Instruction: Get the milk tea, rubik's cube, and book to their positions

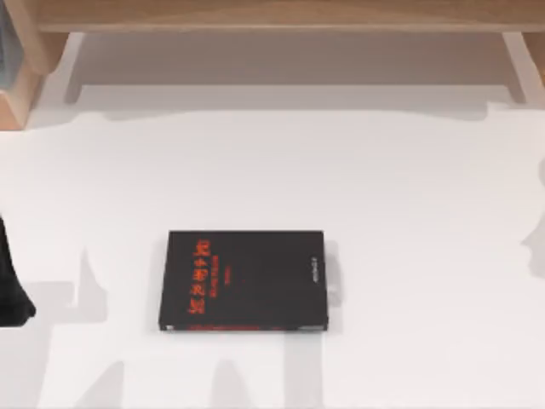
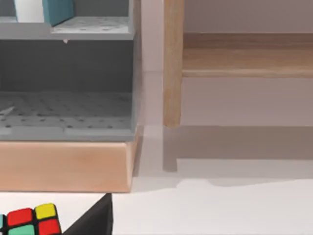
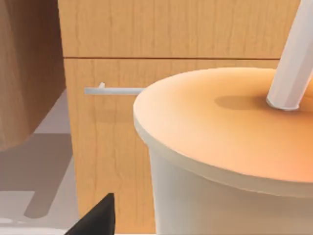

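Overhead, saw black book [image 1: 245,280] flat on white table [image 1: 409,187], long axis left-right; left arm [image 1: 13,285] at left edge, wooden shelf [image 1: 272,17] behind. Left wrist: rubik's cube [image 2: 30,220] on table before grey cabinet [image 2: 68,73]. Right wrist: milk tea [image 3: 230,156] upright, straw [image 3: 293,63] tilted, before wooden drawer [image 3: 146,44]. Cannot tell either grip.

Black book [image 1: 245,280] lettered red on white surface [image 1: 409,213]; cube [image 2: 30,220] red, yellow, green; peach-lidded cream cup [image 3: 225,161], white straw [image 3: 293,63].
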Action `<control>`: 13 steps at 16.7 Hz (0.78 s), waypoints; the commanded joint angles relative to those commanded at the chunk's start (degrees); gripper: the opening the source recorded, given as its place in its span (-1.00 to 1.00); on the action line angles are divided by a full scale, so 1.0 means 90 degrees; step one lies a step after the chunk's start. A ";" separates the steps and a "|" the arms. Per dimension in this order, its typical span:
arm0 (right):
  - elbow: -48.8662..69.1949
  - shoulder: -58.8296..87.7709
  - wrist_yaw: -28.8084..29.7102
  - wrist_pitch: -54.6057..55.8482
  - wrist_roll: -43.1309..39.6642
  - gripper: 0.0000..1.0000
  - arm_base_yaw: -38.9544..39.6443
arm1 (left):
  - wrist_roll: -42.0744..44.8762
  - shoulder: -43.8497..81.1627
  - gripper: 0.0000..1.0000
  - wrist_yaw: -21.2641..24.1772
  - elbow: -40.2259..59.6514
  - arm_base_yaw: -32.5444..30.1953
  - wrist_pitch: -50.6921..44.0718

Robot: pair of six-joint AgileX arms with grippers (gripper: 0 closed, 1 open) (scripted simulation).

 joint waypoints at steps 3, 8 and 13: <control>-0.0088 -0.0038 -0.0041 0.0055 0.0008 1.00 -0.0036 | 0.0000 0.0000 1.00 0.0000 0.0000 0.0000 0.0000; -0.0133 -0.0257 -0.0071 -0.0209 -0.0003 1.00 -0.0031 | 0.0000 0.0000 1.00 0.0000 0.0000 0.0000 0.0000; -0.0274 -0.1116 -0.0167 -0.0894 0.0014 1.00 -0.0140 | 0.0000 0.0000 1.00 0.0000 0.0000 0.0000 0.0000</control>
